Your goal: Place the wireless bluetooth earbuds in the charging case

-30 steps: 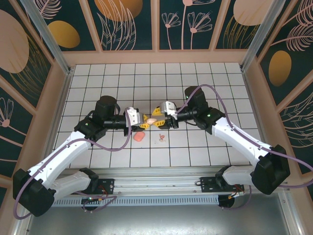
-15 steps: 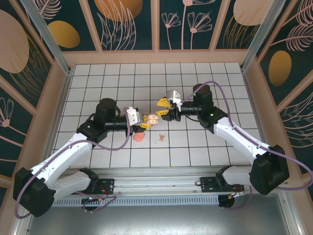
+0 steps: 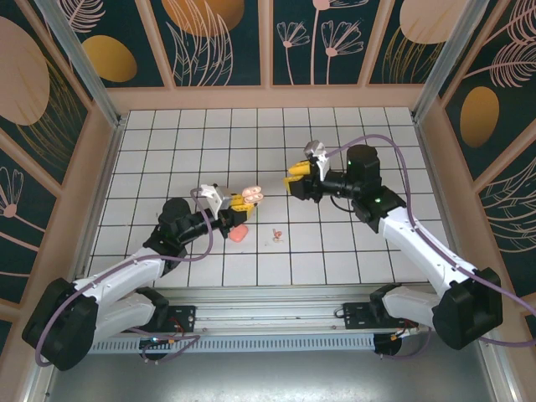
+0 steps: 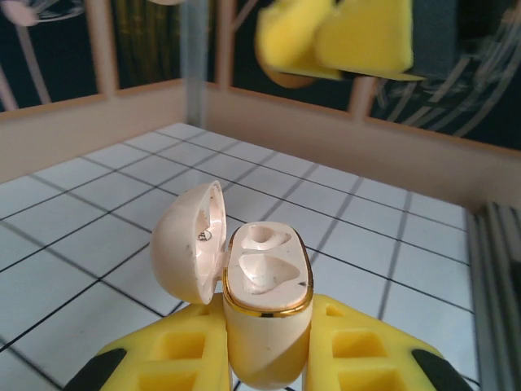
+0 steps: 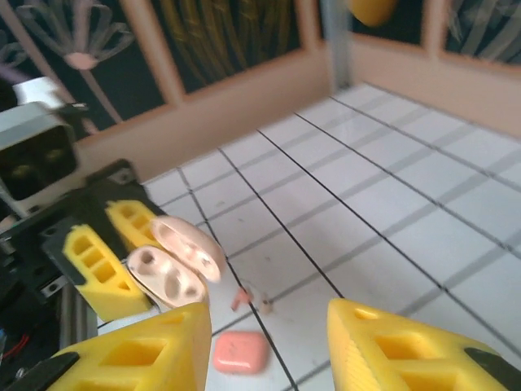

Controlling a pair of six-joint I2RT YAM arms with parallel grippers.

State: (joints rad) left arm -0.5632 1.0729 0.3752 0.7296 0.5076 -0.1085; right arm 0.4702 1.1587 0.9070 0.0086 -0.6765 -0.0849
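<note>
Yellow-padded left gripper (image 3: 241, 203) is clamped on the cream, gold-rimmed charging case (image 3: 251, 198), seen from above with its lid swung open. The two tiny pale pink-white earbuds (image 3: 277, 235) lie on the white tiled floor (image 3: 335, 251), just beside a salmon-pink rounded block (image 3: 239, 234) and nearer the bases than the parted, empty right gripper (image 3: 298, 179).

Left wrist: both sockets of the case (image 4: 267, 303) sit vacant.

Right wrist: the earbuds (image 5: 248, 299) lie ahead, between its spread fingers, too small to show their axis. I judge this free arm should fetch them.

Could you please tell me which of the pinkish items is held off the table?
The open charging case, clamped in the left pincer; the salmon block and the two earbuds lie on the table.
</note>
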